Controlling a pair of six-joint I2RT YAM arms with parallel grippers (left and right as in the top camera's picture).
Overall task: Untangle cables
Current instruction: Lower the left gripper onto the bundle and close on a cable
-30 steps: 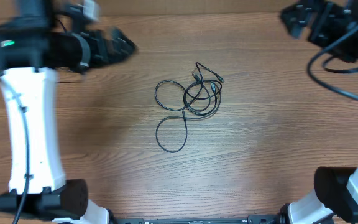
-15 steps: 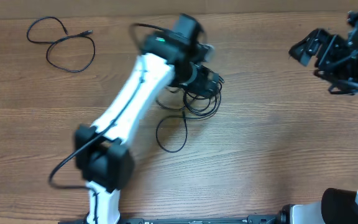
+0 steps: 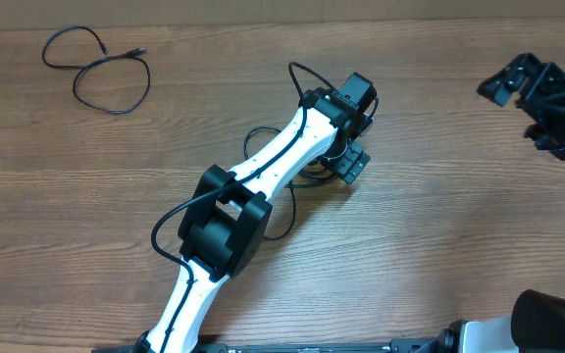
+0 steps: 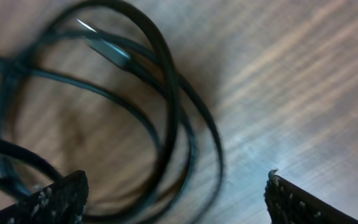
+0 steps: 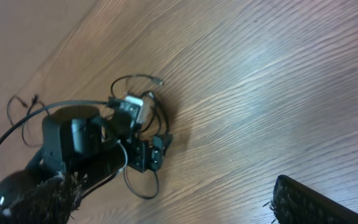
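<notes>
The cables [image 4: 169,106] lie in a tangled knot near the middle of the tabletop [image 3: 439,245], several thin black loops crossing over one another on the wood grain. In the left wrist view one plug [image 4: 104,50] shows at about 11 o'clock in the picture, its bright metal tip pointing up and to the left, with two or three strands curving past it on the right. From overhead most of the knot is hidden under the left arm [image 3: 273,162]. Only a few thin loops peek out on its 9 o'clock side, and part of one more shows toward 6 o'clock.

The left claw [image 4: 176,186] hangs right over the knot, released. Its two fingers [image 4: 55,199] stand wide apart at the bottom corners of the wrist view, with the cable loops running between them and nothing pinched. Whether the tips touch the strands cannot be told.

A second, loose cable [image 3: 114,61] lies by itself well away from the knot, toward 10 o'clock, close to the far left corner of the tabletop, in an open, untangled curl.

The right claw [image 3: 528,108] is well apart from the knot, toward 2 o'clock, near the right edge. It is released as well, its fingers spread with only bare wood between them.
</notes>
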